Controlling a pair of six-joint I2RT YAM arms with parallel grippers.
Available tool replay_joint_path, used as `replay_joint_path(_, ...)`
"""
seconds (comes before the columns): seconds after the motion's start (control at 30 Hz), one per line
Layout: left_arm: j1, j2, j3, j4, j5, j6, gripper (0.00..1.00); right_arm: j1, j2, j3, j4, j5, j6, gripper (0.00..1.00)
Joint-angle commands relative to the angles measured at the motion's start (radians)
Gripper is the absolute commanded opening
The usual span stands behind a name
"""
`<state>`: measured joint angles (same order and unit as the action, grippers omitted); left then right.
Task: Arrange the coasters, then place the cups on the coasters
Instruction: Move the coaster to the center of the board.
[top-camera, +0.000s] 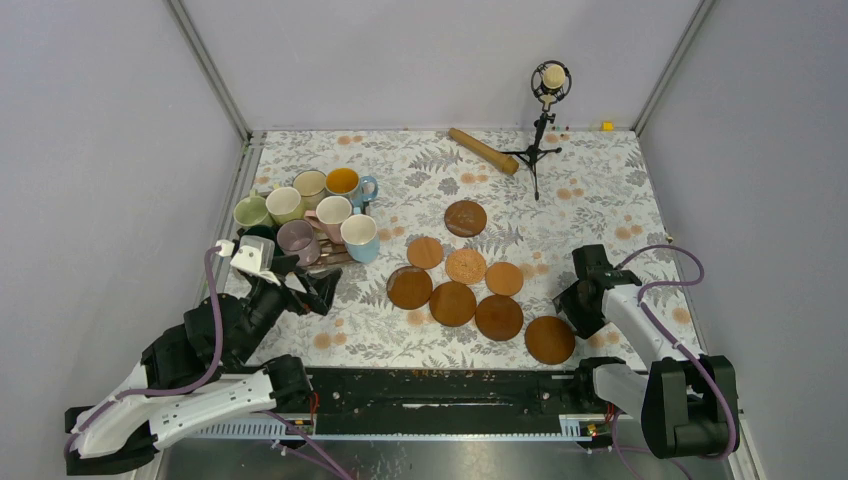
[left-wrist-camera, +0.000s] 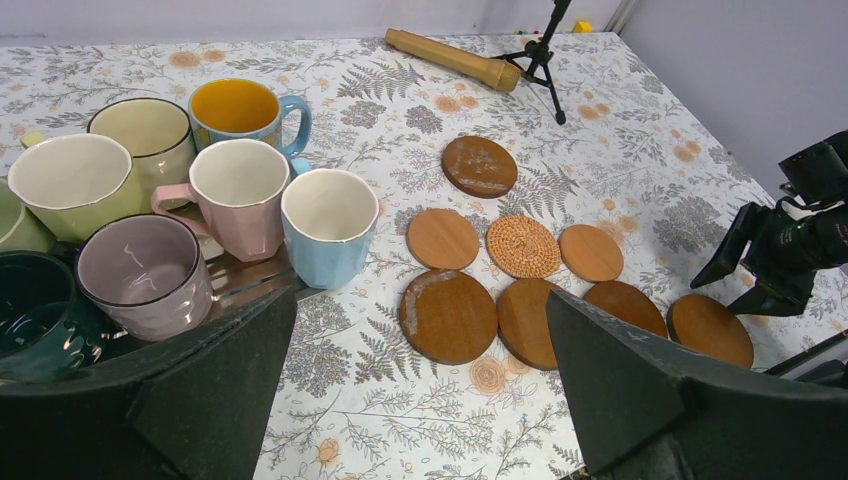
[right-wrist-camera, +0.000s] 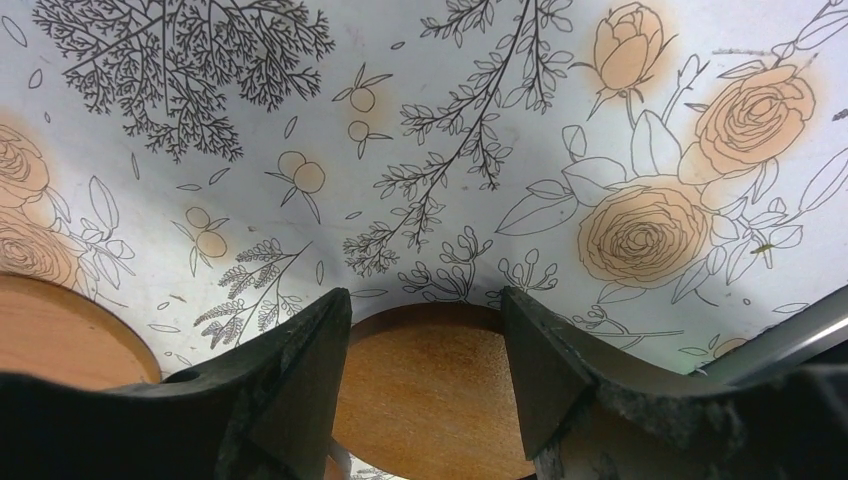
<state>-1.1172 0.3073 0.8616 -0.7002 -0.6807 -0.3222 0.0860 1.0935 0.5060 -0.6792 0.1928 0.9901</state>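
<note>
From where I stood, everything hinged on the right end effector (top-camera: 580, 305) and the tan coaster (top-camera: 549, 340) lying flat on the flowered surface (top-camera: 600, 190) just beneath it, a little back toward its own wrist. In its wrist view the two fingers stood partway apart with nothing pinched between them. The disc's far rim curved across the gap underneath, so the tips straddled that rim rather than gripping it, and I judged it empty-handed. Being round, the coaster offered no long axis to line up with. To my eye what mattered was that it lay flat, so any pick would have to catch it by the edge or slide it along. A second coaster (right-wrist-camera: 60, 330) lay just beside it, off to that end effector's left, and the rest of the coasters (top-camera: 455, 285) were bunched further out on the same side, several touching. The right arm was plainly the nearer one to most of these. The left end effector (top-camera: 318, 290) hung spread wide, holding nothing, with the cups (top-camera: 320, 215) crowded together just ahead of it and a little to its left. None sat on a coaster yet, so I took arranging the discs to be the step in hand.
</note>
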Motion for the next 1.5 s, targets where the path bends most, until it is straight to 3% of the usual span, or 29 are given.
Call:
replay_joint_path(0.0, 0.002, 0.004, -0.006, 0.051, 0.015, 0.002, 0.99, -0.002, -0.027, -0.018, 0.002, 0.009, 0.04, 0.64)
replay_joint_path(0.23, 0.002, 0.022, -0.007, 0.051, 0.013, 0.002, 0.98, -0.011, 0.017, 0.196, -0.078, 0.029, -0.231, 0.65)
replay_joint_path(0.43, 0.002, 0.087, 0.007, 0.048, 0.005, -0.019, 0.97, -0.006, -0.108, 0.224, -0.05, -0.072, -0.418, 0.65)
replay_joint_path(0.57, 0.003, 0.187, 0.042, 0.074, 0.041, -0.069, 0.96, 0.057, -0.183, 0.271, -0.072, -0.125, -0.458, 0.64)
replay_joint_path(0.8, 0.018, 0.539, 0.26, 0.109, 0.068, -0.084, 0.97, 0.143, -0.305, 0.241, -0.017, -0.233, -0.493, 0.65)
replay_joint_path(0.9, 0.113, 0.7, 0.392, 0.111, 0.175, -0.096, 0.95, 0.143, -0.386, 0.214, -0.014, -0.198, -0.52, 0.67)
replay_joint_path(0.93, 0.162, 0.75, 0.43, 0.118, 0.238, -0.106, 0.94, 0.143, -0.434, 0.207, -0.008, -0.198, -0.522, 0.97)
replay_joint_path(0.97, 0.207, 0.799, 0.461, 0.133, 0.31, -0.114, 0.92, 0.143, -0.466, 0.206, -0.009, -0.198, -0.524, 0.99)
replay_joint_path(1.13, 0.364, 1.081, 0.611, 0.18, 0.488, -0.135, 0.87, 0.143, -0.599, 0.176, 0.006, -0.154, -0.406, 1.0)
replay_joint_path(1.23, 0.427, 1.217, 0.639, 0.252, 0.607, -0.167, 0.8, 0.143, -0.644, 0.108, 0.1, -0.296, -0.382, 0.99)
replay_joint_path(1.33, 0.457, 1.346, 0.679, 0.281, 0.595, -0.156, 0.77, 0.143, -0.626, 0.076, 0.15, -0.451, -0.382, 0.99)
replay_joint_path(1.47, 0.488, 1.503, 0.745, 0.307, 0.638, -0.137, 0.66, 0.143, -0.585, 0.064, 0.12, -0.503, -0.398, 0.99)
